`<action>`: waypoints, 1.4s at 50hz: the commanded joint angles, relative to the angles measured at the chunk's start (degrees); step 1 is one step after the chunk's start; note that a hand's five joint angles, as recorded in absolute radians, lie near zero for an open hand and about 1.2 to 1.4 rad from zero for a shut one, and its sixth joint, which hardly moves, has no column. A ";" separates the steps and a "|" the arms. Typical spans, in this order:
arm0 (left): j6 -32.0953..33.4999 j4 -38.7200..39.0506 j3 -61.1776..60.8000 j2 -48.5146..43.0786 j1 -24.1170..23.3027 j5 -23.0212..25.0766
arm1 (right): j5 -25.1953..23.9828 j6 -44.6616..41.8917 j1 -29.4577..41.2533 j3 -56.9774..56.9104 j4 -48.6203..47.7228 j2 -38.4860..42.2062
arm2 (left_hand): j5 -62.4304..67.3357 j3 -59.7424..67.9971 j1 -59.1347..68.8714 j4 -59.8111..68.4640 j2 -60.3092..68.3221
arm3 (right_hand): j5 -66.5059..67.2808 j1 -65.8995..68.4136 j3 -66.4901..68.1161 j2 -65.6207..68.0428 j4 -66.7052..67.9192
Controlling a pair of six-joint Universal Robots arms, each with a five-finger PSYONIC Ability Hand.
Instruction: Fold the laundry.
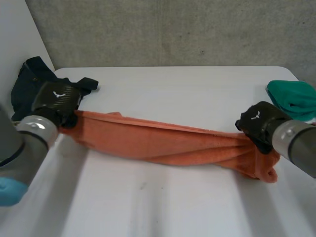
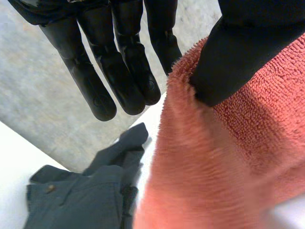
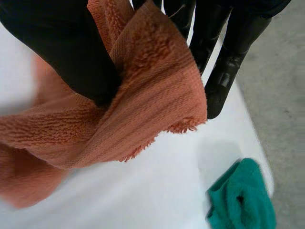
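The counter [image 1: 173, 94] is plain white and smooth, and it stands against a rough grey concrete wall [image 1: 173, 29]. The orange towel [image 1: 163, 143] is drawn out long across the counter's middle. It is thick looped terry, gathered into a loose band with ridged folds running along its length.

Past the towel's left end, toward the wall, a dark garment [image 1: 27, 79] of flat woven cloth lies crumpled, with a small button showing on it. Past the towel's right end, a green cloth [image 1: 296, 98] sits folded in a small stack.

The left hand [image 1: 57, 98] is at the towel's left end, its arm coming in low beside the band. Its thumb presses into the nap at the corner and pinches the edge against the nearest finger. The other fingers [image 2: 119, 71] reach out straight, clear of the cloth.

The right hand [image 1: 256, 123] is at the towel's right end. Its thumb lies over the bunched fold and its fingers [image 3: 228, 62] are behind it, so the terry is clamped between them. A short tail of towel sags past this hand.
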 commanded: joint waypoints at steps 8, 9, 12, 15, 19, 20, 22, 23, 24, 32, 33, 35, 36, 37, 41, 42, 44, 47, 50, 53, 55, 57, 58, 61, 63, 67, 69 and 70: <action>2.62 15.54 39.07 -17.96 -3.14 -1.15 | 0.61 7.31 0.18 -22.23 -39.26 9.68 | 14.23 11.69 13.69 11.32 11.36 | 14.92 25.68 12.62 12.75 11.80; 2.18 19.39 41.61 -17.78 -3.32 -1.58 | 0.35 7.40 0.18 -23.11 -41.28 9.68 | 14.23 11.69 13.69 11.32 11.36 | 14.92 25.68 12.62 12.75 11.80; 1.48 24.42 43.30 -17.34 -3.85 -2.55 | -0.27 8.36 0.18 -25.05 -48.76 9.68 | 14.23 11.69 13.69 11.32 11.36 | 14.92 25.68 12.62 12.75 11.80; 0.68 28.12 42.95 -16.38 -5.08 -3.34 | -0.88 10.90 0.18 -24.44 -51.85 9.59 | 14.23 11.69 13.69 11.32 11.36 | 14.92 25.68 12.62 12.75 11.80; 0.33 27.42 37.08 -15.50 -5.61 -3.26 | -2.99 14.25 -0.53 -21.20 -50.10 9.50 | 14.23 11.69 13.69 11.32 11.36 | 14.92 25.68 12.62 12.75 11.80; 0.16 27.34 35.23 -15.15 -5.52 -3.17 | -3.69 14.86 -0.61 -19.53 -49.40 9.24 | 14.23 11.69 13.69 11.32 11.36 | 14.92 25.68 12.62 12.75 11.80; -0.20 26.98 29.34 -13.74 -5.34 -3.08 | -5.79 16.53 -0.70 -16.11 -47.29 8.89 | 14.23 11.69 13.69 11.32 11.36 | 14.92 25.68 12.62 12.75 11.80; -0.28 26.90 27.24 -13.39 -5.34 -3.08 | -6.59 16.80 -0.79 -14.87 -46.32 8.80 | 14.23 11.69 13.69 11.32 11.36 | 14.92 25.68 12.62 12.75 11.80; -0.37 26.72 22.43 -12.78 -5.26 -3.08 | -7.64 17.15 -0.96 -13.47 -45.36 8.80 | 14.23 11.69 13.69 11.32 11.36 | 14.92 25.68 12.62 12.75 11.80; -0.11 26.37 1.59 -10.93 -5.34 -2.73 | -15.73 16.36 -6.67 -0.81 -23.13 8.01 | 14.23 11.69 13.69 11.32 11.36 | 14.92 25.68 12.62 12.75 11.80; -0.02 26.37 -0.10 -10.75 -5.43 -2.73 | -16.70 16.10 -7.03 0.25 -21.02 7.92 | 14.23 11.69 13.69 11.32 11.36 | 14.92 25.68 12.62 12.75 11.80; -0.02 26.37 -2.92 -10.57 -5.52 -2.73 | -20.56 14.17 -7.82 3.32 -16.70 7.92 | 14.23 11.69 13.69 11.32 11.36 | 14.92 25.68 12.62 12.75 11.80; -0.11 26.37 -4.93 -10.40 -5.78 -2.56 | -21.79 13.21 -8.17 4.29 -15.82 7.92 | 14.23 11.69 13.69 11.32 11.36 | 14.92 25.68 12.62 12.75 11.80; -0.11 26.37 -5.91 -10.40 -5.96 -2.55 | -23.20 11.28 -8.96 5.87 -14.94 7.92 | 14.23 11.69 13.69 11.32 11.36 | 14.92 25.68 12.62 12.75 11.80; -0.11 26.37 -7.32 -10.57 -6.22 -2.29 | -24.62 8.72 -10.10 8.43 -15.11 8.35 | 14.23 11.69 13.69 11.32 11.36 | 14.92 25.68 12.62 12.75 11.80; -0.20 26.37 -7.32 -10.66 -6.22 -2.20 | -24.44 8.89 -10.19 8.78 -15.46 8.53 | 14.23 11.69 13.69 11.32 11.36 | 6.15 16.91 3.86 3.98 3.03; -0.28 26.37 -7.15 -10.66 -6.05 -2.29 | -23.83 10.02 -10.28 9.39 -16.60 8.53 | 14.23 11.69 13.69 11.32 11.36 | -24.63 -13.87 -26.92 -26.80 -27.75; -0.28 26.37 -7.06 -10.40 -5.70 -2.29 | -22.43 13.36 -10.46 10.80 -18.88 8.53 | 14.23 11.69 13.69 11.32 11.36 | -34.47 -23.71 -36.77 -36.65 -37.59; -0.37 26.37 -7.15 -9.44 -5.43 -2.38 | -19.97 19.86 -11.51 12.82 -22.48 8.01 | 14.23 11.69 13.69 11.32 11.36 | -39.50 -28.74 -41.79 -41.67 -42.62; -0.55 26.28 -7.24 -8.46 -5.43 -2.38 | -17.68 27.68 -13.09 14.76 -25.30 7.13 | 14.23 11.69 13.69 11.32 11.36 | -44.39 -33.63 -46.69 -46.57 -47.51; -0.72 26.11 -7.32 -8.11 -5.43 -2.38 | -16.45 34.24 -13.79 16.16 -25.74 4.95 | 14.23 11.69 13.69 11.32 11.36 | -45.07 -34.31 -47.36 -47.24 -48.19; -1.16 25.76 -7.32 -7.94 -5.43 -2.38 | -15.83 37.79 -14.06 16.87 -25.66 3.97 | 14.23 11.69 13.69 11.32 11.36 | -45.07 -34.31 -47.37 -47.24 -48.19; -1.25 25.58 -7.32 -7.93 -5.43 -2.38 | -15.65 39.20 -14.24 17.04 -25.66 3.70 | 14.23 11.69 13.69 11.32 11.36 | -45.07 -34.31 -47.37 -47.24 -48.19; -1.78 24.79 -7.24 -7.76 -5.52 -2.38 | -15.39 44.21 -14.94 18.36 -25.13 2.91 | 14.23 11.69 13.69 11.32 11.36 | -45.24 -34.48 -47.54 -47.41 -48.36; -2.04 24.52 -7.24 -7.76 -5.52 -2.38 | -15.39 46.06 -14.94 19.33 -24.08 2.65 | 14.23 11.69 13.69 11.32 11.36 | -45.07 -34.31 -47.37 -47.25 -48.19; -2.04 24.52 -7.15 -7.85 -5.43 -2.38 | -15.30 46.51 -14.85 20.21 -22.23 2.73 | 14.23 11.69 13.69 11.32 11.36 | -44.06 -33.30 -46.36 -46.24 -47.18; -2.04 24.43 -7.15 -7.85 -5.43 -2.38 | -15.39 46.94 -14.85 20.47 -21.97 2.73 | 14.23 11.69 13.69 11.32 11.36 | -43.39 -32.63 -45.69 -45.57 -46.51; -2.13 24.43 -7.15 -7.85 -5.43 -2.38 | -15.39 47.47 -14.85 20.47 -21.79 2.73 | 14.23 11.69 13.69 11.32 11.36 | -43.06 -32.30 -45.35 -45.23 -46.18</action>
